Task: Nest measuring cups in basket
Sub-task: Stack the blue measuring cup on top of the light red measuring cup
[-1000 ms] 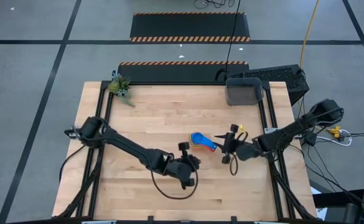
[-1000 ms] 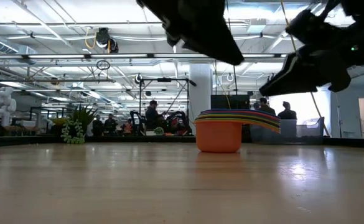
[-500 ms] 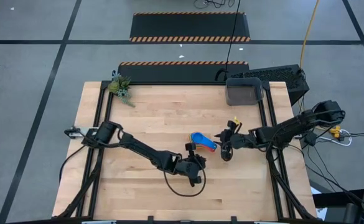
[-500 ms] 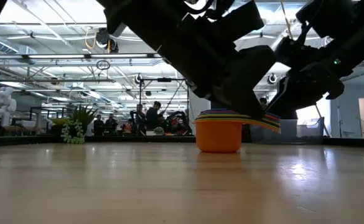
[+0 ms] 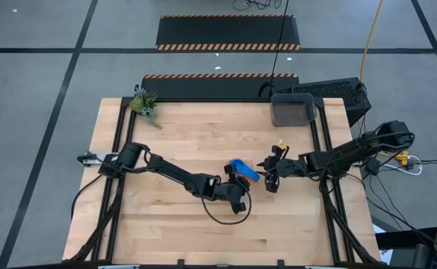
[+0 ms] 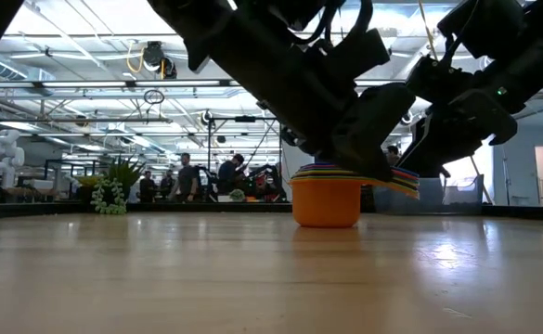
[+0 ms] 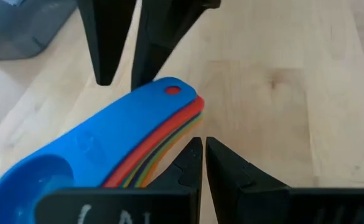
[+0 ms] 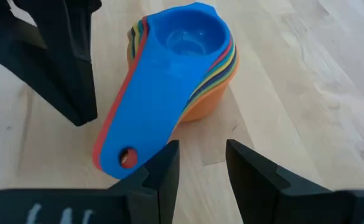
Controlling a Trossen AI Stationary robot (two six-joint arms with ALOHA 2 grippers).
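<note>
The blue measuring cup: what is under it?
Under the blue measuring cup the other cups are nested; only their coloured rims and handle edges show, with the orange cup at the bottom. Their insides are covered.

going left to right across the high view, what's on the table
plant sprig → left gripper, shut → stack of measuring cups → right gripper, open → basket, at the far edge

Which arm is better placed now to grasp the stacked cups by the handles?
Probably right: its hand is open with the cups' handle ends just ahead, while the left hand is shut beside them.
</note>
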